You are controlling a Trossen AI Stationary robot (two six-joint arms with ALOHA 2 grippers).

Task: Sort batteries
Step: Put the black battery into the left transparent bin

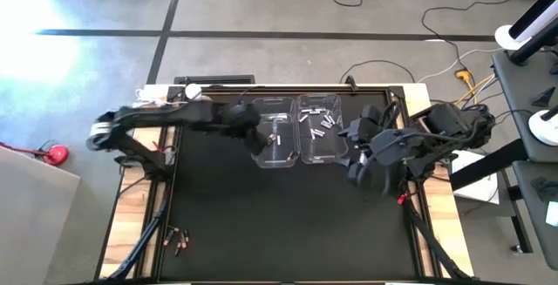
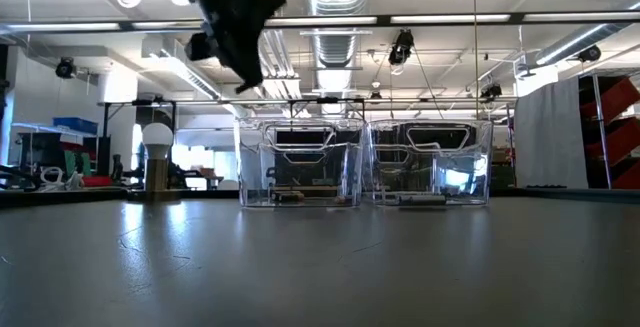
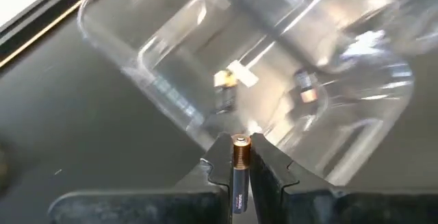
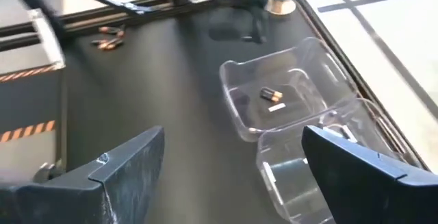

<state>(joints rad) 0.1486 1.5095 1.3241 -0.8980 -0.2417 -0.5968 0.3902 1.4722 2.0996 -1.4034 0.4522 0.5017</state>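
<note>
1 battery (image 3: 239,172) points copper-end outward between left fingers (image 3: 217,161).

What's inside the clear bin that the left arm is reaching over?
The left bin holds a few batteries, copper-and-dark ones. The left tool, gripping another copper-topped battery above it, hides part of the bin's floor from overhead.

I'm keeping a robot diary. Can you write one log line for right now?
left gripper: shut on copper battery, above left bin | right gripper: open, waiting beside right bin
</note>
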